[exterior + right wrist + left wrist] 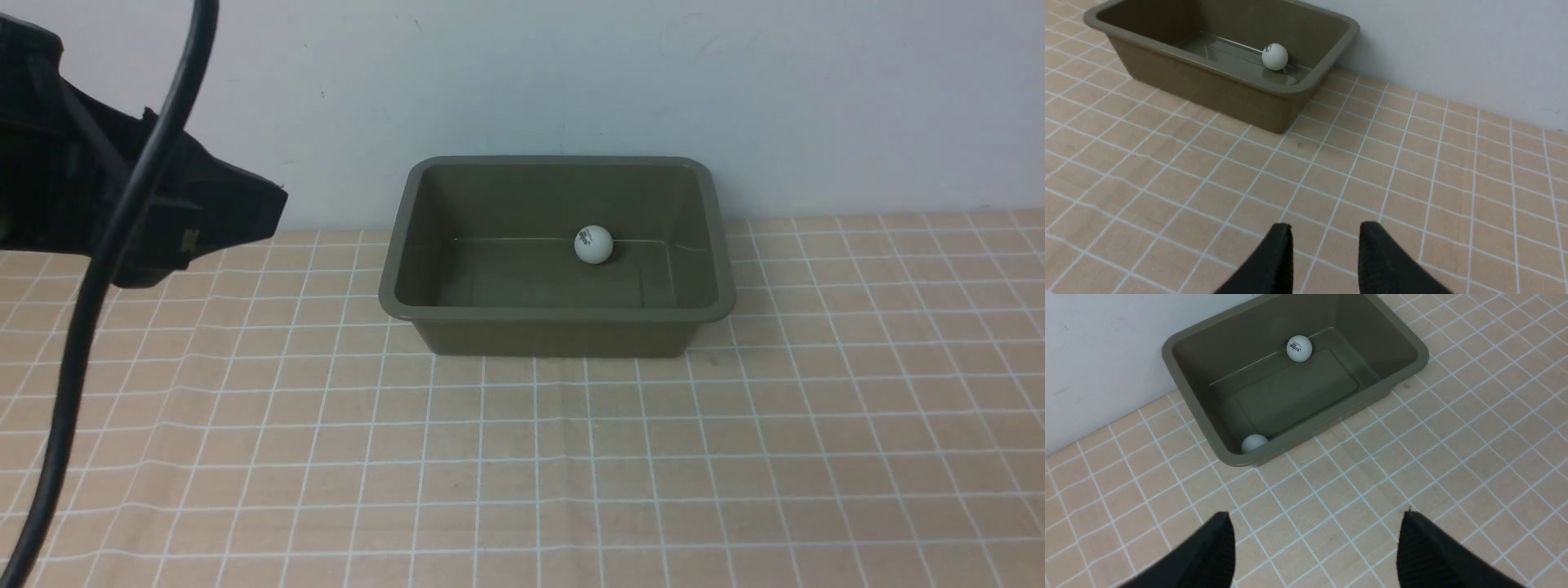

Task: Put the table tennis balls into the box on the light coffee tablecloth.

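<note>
The olive-green box point(555, 313) stands on the light coffee tablecloth point(522, 457) against the back wall. Two table tennis balls lie inside it. The lettered ball point(593, 244) rests by the far wall, also visible in both wrist views point(1299, 348) point(1274, 56). The plain ball point(1253, 442) sits in a near corner, hidden behind the front wall in the front view. My left gripper point(1314, 516) hovers open and empty over the cloth, left of the box point(1241, 339). My right gripper point(1325, 226) is part open and empty, off to the right of the box point(1200, 87).
A pale wall rises right behind the box. The left arm's black body point(122, 204) and a dangling cable point(82, 327) fill the front view's left side. Checked cloth spreads in front of and to the right of the box.
</note>
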